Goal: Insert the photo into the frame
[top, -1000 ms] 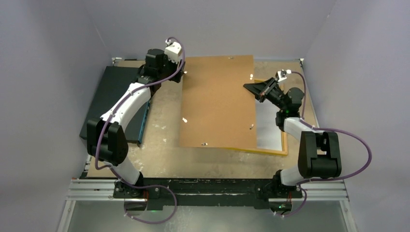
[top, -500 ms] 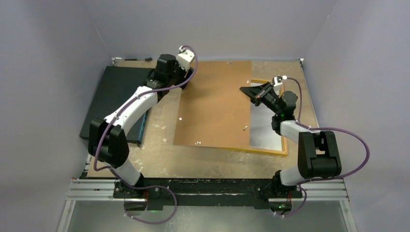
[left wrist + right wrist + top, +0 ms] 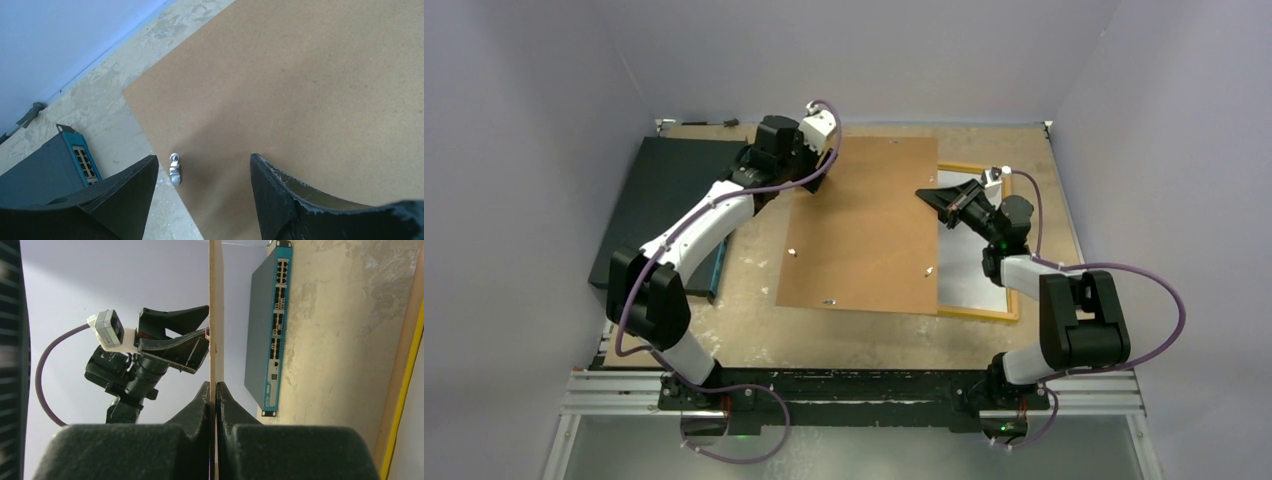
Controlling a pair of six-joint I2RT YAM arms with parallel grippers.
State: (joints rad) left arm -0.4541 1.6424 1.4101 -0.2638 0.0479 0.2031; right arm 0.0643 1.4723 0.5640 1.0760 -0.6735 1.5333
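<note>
The brown backing board [image 3: 864,230] has moved a little left and toward the near edge of the table [image 3: 754,290] since a second ago, and its far right corner now sits close to where it was. The right gripper [image 3: 927,195] has travelled left with it and stays clenched on the board's right edge; from its wrist camera the board shows edge-on, pinched thin between the two fingers. With the board shifted, more of the frame [image 3: 979,314] is uncovered. It lies flat on the right side of the table, its yellow-orange rails showing along the far, right and near sides, its left part still under the board. A pale grey-white sheet [image 3: 969,265] lies inside it; what that is I cannot tell from here. The left gripper [image 3: 817,178] has swung right and now hangs over the board's far left corner, jaws spread apart and holding nothing, one finger over the bare table and the other over the board. Whether it touches the surface I can't make out. A small metal clip [image 3: 174,168] sits on the board's edge between those fingers. The dark slab [image 3: 659,195] at the left has not moved.
</note>
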